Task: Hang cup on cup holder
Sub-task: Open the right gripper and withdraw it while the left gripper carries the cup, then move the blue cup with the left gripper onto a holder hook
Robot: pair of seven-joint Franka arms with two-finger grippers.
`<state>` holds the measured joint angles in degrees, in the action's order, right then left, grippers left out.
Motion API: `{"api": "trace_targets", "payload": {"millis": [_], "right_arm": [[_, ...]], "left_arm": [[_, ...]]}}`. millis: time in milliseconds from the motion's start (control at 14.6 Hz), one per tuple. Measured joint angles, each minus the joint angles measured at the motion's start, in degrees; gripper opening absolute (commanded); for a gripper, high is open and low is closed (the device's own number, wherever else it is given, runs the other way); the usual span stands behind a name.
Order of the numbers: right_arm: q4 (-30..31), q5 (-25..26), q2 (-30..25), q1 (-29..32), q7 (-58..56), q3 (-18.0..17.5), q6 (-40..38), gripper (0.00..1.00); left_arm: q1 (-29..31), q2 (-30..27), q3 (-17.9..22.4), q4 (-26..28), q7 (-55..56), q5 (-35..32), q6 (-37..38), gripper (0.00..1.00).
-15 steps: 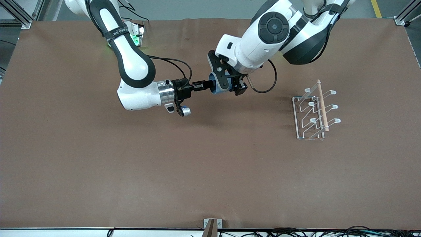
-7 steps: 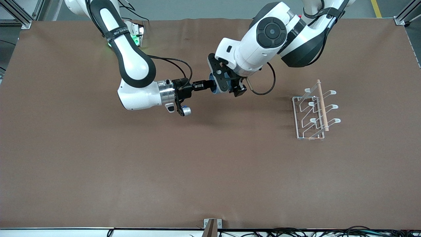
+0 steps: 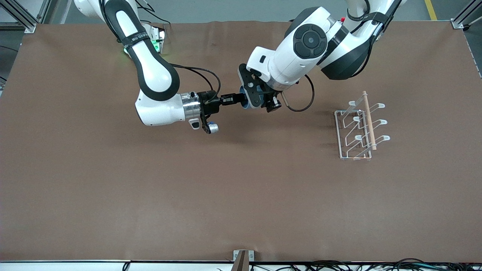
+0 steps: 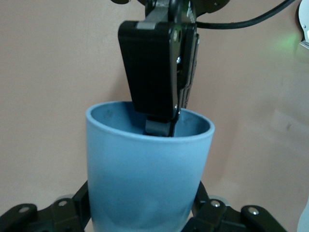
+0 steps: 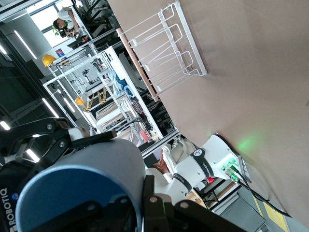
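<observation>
The light-blue cup (image 3: 244, 103) hangs on its side in the air over the table's middle, between both hands. My right gripper (image 3: 241, 99) is shut on the cup's rim, one finger inside and one outside, as the left wrist view (image 4: 161, 121) shows. My left gripper (image 3: 258, 98) is closed on the cup, with its fingers (image 4: 77, 205) flanking the cup's body (image 4: 149, 179). In the right wrist view the cup (image 5: 87, 179) fills the space beside my right gripper (image 5: 145, 195). The white wire cup holder (image 3: 357, 128) with its wooden rod stands toward the left arm's end of the table.
The brown table cover (image 3: 226, 188) stretches wide around the arms. The cup holder also shows in the right wrist view (image 5: 164, 48). A metal bracket (image 3: 243, 259) sits at the table edge nearest the front camera.
My left arm has shifted a little, bringing its hand closer over the cup. The right gripper has kept its hold on the rim and hardly moved.
</observation>
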<state>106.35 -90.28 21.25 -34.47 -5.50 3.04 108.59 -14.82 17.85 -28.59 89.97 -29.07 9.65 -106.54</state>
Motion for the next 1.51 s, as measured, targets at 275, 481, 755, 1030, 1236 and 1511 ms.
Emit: {"api": "trace_targets", "payload": {"millis": [275, 481, 755, 1030, 1236, 1511], "right_arm": [[-0.45, -0.49, -0.04, -0.01, 0.04, 0.24, 0.09, 1.00], [-0.65, -0.57, -0.06, 0.47, 0.04, 0.97, 0.49, 1.00], [-0.45, 4.18, -0.14, 5.10, 0.04, 1.86, 0.99, 1.00], [-0.41, 19.52, -0.99, 15.10, 0.06, 2.31, -0.13, 1.00], [-0.61, 34.84, -2.70, 23.92, 0.39, 2.62, -2.90, 1.00], [-6.32, 54.74, -4.25, 35.54, -0.05, 2.72, -11.42, 1.00]], "left_arm": [[0.12, 0.12, 0.03, 0.55, -0.36, -0.42, 0.08, 0.30], [0.55, 0.07, 0.08, 0.56, -2.41, -3.65, 1.08, 0.20], [1.34, -0.67, 0.18, 0.26, -3.07, -10.65, 7.12, 0.10], [1.95, -1.72, 0.36, -0.21, -3.07, -20.43, 16.17, 0.01], [2.20, -1.99, 0.37, -0.24, -4.57, -31.30, 24.25, 0.00], [2.12, -1.22, 0.29, 1.80, -7.58, -44.09, 32.88, 0.00]]}}
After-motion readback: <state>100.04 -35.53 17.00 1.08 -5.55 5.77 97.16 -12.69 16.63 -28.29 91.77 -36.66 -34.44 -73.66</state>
